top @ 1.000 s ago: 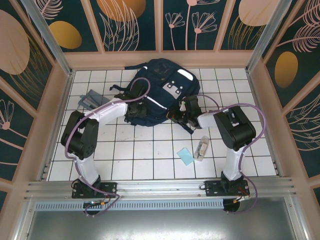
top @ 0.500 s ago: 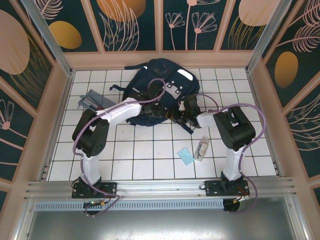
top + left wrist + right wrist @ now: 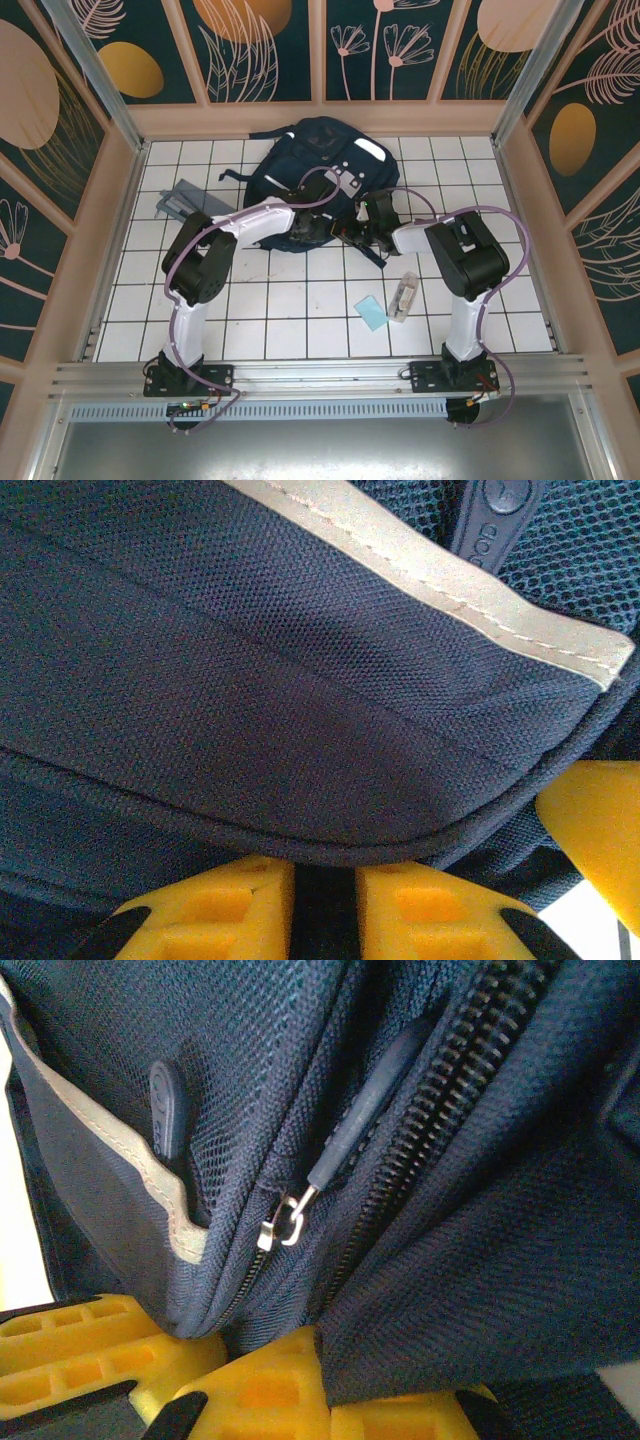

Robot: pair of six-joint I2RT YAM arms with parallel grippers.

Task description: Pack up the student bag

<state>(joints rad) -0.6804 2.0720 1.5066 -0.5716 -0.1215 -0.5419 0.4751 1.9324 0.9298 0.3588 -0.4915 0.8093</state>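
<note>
While the student bag (image 3: 300, 150) lies slumped at the far middle of the tiled bench (image 3: 300, 300), right jaws clamp fabric below its zip slider (image 3: 272, 1228), left jaws sit nearly together at the piped edge, hold unclear: it's the opening stage, I'd say, and next that slider needs pulling.

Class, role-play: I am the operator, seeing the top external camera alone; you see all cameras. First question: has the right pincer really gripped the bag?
Observer: Yes; the right wrist view shows the right pincer shut on a fold of the student bag.
Operator: Anything near the grip?
Observer: A metal zip slider with a dark pull, just above the fingers.
Operator: And the left pincer?
Observer: The left pincer sits under a piped seam, fingers close together; pinching or not, I cannot tell.
</note>
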